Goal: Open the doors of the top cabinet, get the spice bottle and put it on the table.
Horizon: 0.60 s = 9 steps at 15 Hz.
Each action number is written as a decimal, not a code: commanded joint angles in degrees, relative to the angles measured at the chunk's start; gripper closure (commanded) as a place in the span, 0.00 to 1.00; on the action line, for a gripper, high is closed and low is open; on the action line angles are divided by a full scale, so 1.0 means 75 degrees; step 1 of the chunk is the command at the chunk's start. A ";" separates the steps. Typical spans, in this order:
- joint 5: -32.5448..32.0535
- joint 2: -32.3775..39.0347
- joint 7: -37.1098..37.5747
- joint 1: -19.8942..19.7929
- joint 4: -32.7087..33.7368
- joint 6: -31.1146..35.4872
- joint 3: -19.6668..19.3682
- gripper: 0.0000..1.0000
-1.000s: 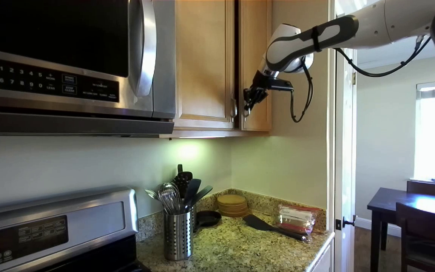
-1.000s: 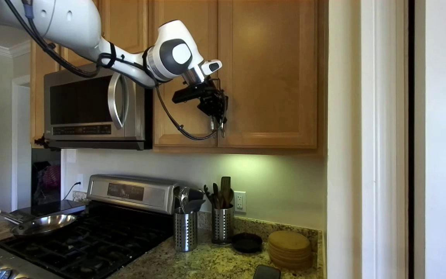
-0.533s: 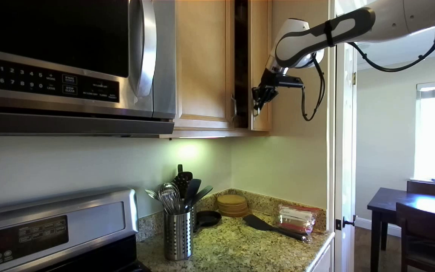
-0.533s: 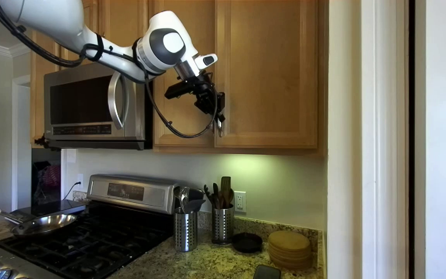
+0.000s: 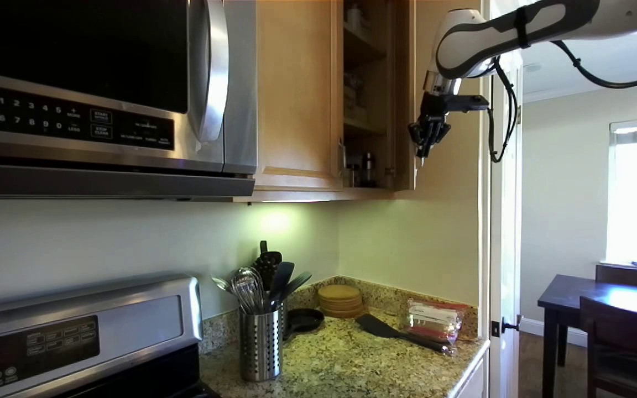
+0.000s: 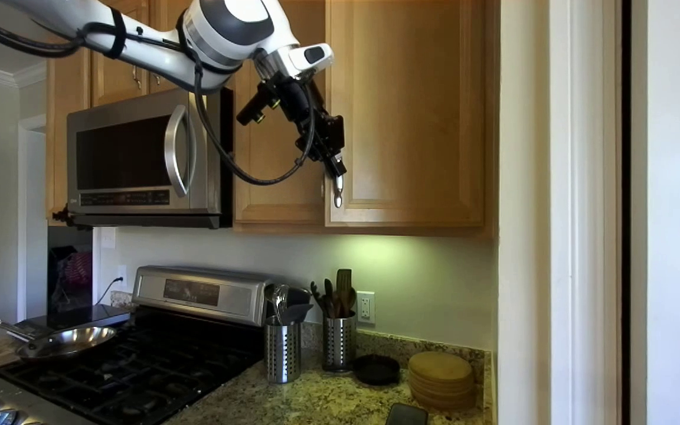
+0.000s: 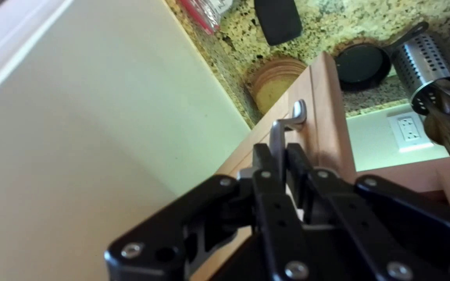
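Note:
My gripper point(image 7: 282, 152) is shut on the silver handle point(image 7: 299, 111) of the right-hand door point(image 6: 411, 118), the bar passing between its fingertips. In both exterior views it hangs at this door's lower free edge, angled downward. The door stands swung out from the top cabinet point(image 5: 389, 105), exposing the shelves. The left-hand door point(image 5: 296, 94) is closed. On the lowest shelf small dark bottles show, among them a dark bottle point(image 5: 369, 170); I cannot tell which is the spice bottle. Below lies the table point(image 5: 340, 367), a speckled granite counter.
A steel microwave point(image 5: 208, 110) adjoins the cabinet on the left. On the counter are a utensil holder point(image 5: 261, 345), a small black pan point(image 5: 304, 319), round wooden coasters point(image 5: 340, 301), a black spatula point(image 5: 379, 326) and a plastic packet point(image 5: 434, 320). A side wall point(image 7: 143, 97) lies close beyond the open door.
The right-hand door has swung from slightly ajar to wide open, revealing shelves and bottles. My gripper has travelled outward from the cabinet with the handle, keeping hold of it.

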 commanded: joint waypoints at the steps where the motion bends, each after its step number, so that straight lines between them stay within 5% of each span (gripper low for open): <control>1: -0.1120 -0.0212 0.0566 -0.0447 0.0179 -0.0542 0.0072 0.63; 3: -0.1864 -0.0282 0.0667 -0.0469 0.0224 -0.1091 0.0276 0.58; 9: -0.2856 -0.0015 -0.0040 -0.0014 0.0188 -0.2519 0.0880 0.19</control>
